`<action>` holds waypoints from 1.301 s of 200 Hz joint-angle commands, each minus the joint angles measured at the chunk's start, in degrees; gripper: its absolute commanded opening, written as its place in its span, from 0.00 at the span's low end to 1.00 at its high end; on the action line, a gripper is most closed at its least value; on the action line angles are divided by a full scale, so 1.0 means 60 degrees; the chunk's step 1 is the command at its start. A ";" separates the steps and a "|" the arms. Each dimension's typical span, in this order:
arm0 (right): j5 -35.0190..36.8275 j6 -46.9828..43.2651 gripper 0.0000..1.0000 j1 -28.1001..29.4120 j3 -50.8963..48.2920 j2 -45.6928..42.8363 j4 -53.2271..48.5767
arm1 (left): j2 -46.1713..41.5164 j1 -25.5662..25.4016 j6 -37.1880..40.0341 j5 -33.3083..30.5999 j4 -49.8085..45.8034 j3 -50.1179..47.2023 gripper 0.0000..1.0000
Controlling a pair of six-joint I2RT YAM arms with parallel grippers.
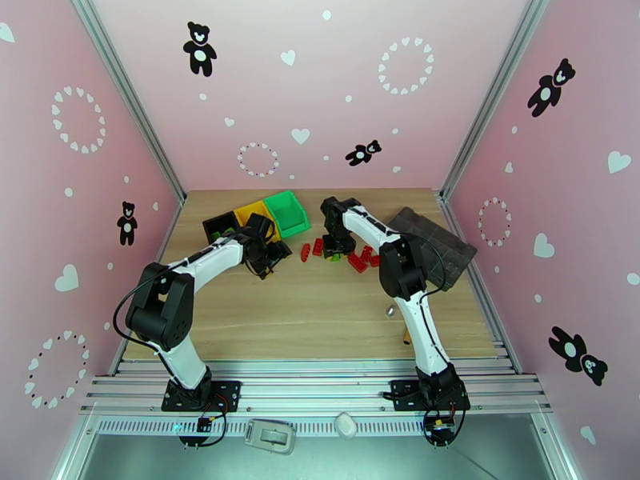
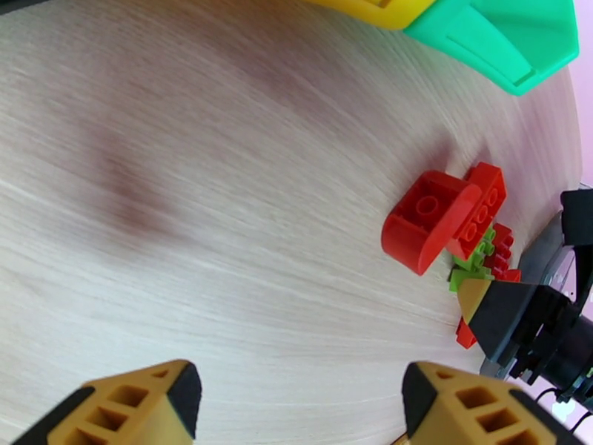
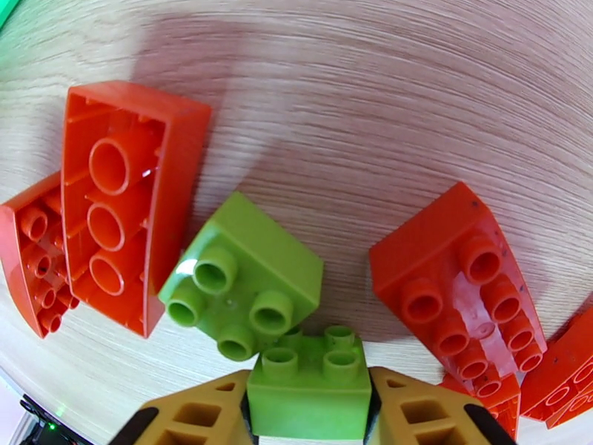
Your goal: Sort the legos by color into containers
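Observation:
The legos lie in a small heap (image 1: 352,256) at mid-table, red and light green. In the right wrist view my right gripper (image 3: 307,413) is shut on a light green lego (image 3: 307,380), one finger pressed against each side. Touching it is a second green lego (image 3: 241,279), with red legos (image 3: 126,202) to both sides. My left gripper (image 2: 300,398) hangs open above bare wood, left of the heap, with nothing between its fingers. The black (image 1: 220,226), yellow (image 1: 254,211) and green (image 1: 286,212) containers stand in a row at the back left, close behind the left gripper (image 1: 272,254).
A flat dark grey tray (image 1: 436,242) lies at the back right, beside the right arm. A small metallic object (image 1: 390,310) rests on the wood near the right arm's forearm. Pink walls close in the table on three sides.

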 commanded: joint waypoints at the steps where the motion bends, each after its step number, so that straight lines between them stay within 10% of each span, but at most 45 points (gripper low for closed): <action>1: -0.0134 0.0017 0.34 -0.0038 0.0201 -0.0112 -0.0228 | -0.0052 0.0124 0.0064 0.0098 -0.0243 0.0395 0.77; 119: -0.3346 0.1629 0.28 0.1117 -0.0603 -0.1036 0.1730 | -0.1412 0.2651 0.0519 0.0230 -0.0764 0.0120 0.79; 260: -0.5489 0.6377 0.29 0.3042 0.3574 0.2312 0.5421 | -0.2657 0.6064 0.0046 0.1850 -0.0339 -0.1046 0.93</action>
